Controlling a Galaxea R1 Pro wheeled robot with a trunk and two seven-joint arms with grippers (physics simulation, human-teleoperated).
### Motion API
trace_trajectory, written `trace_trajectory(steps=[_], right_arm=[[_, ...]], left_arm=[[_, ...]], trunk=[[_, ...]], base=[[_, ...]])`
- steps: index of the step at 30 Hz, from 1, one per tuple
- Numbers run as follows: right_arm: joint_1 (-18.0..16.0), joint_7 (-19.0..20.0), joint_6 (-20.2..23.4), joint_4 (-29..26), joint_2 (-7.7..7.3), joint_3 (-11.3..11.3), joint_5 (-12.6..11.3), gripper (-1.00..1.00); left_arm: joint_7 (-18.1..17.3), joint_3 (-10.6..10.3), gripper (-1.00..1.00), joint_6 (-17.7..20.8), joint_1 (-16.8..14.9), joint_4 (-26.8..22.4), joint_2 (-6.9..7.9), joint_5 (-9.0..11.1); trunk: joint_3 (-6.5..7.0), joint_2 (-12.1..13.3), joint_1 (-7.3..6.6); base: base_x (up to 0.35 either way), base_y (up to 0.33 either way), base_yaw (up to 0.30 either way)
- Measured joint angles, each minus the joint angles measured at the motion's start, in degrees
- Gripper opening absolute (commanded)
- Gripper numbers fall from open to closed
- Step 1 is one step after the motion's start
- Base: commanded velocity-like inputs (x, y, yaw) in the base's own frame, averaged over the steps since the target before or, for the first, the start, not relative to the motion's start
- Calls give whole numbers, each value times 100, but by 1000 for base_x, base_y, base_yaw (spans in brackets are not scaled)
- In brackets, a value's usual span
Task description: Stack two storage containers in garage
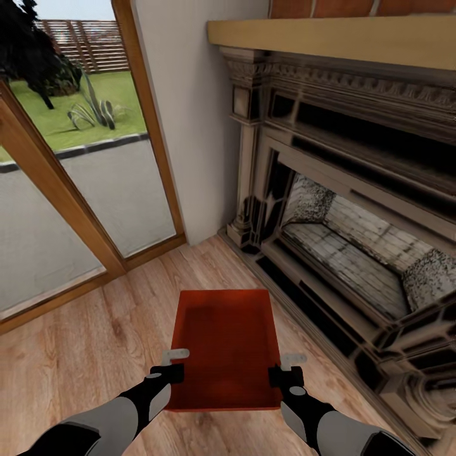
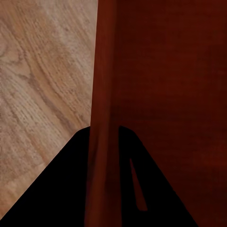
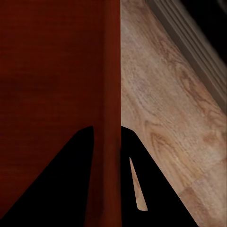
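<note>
Orange-red storage container [image 1: 225, 342] empty, both jaws clamping side walls

Light wood plank floor [image 1: 95, 354] covers the room from six o'clock up toward the middle. At three o'clock stands an ornate dark fireplace [image 1: 354, 209] with carved columns and a pale brick-lined hearth, topped by a light wood mantel [image 1: 329, 38] with red brick [image 1: 354, 6] above at one o'clock. A plain white wall [image 1: 196, 114] fills twelve o'clock. From nine to eleven o'clock, a wood-framed glass door [image 1: 69, 183] shows grey paving, lawn and a slatted fence in daylight.
</note>
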Motion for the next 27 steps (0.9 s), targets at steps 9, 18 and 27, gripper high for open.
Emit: trace_trajectory(steps=[9,18,27], right_arm=[[1,1,8,-1,1,-7,5,-100],[1,-4,5,5,6,10,-16,-100],[1,-3,16,4,5,14,-18,-100]], left_arm=[[-1,3,-100,14,0,-4,2,-6],[1,-25,-100,7,-1,6,3,22],[1,-38,-100,10,-1,13,3,42]], trunk=[[78,0,0],[156,0,0],[238,0,0]], base=[[0,0,0],[0,0,0],[0,0,0]])
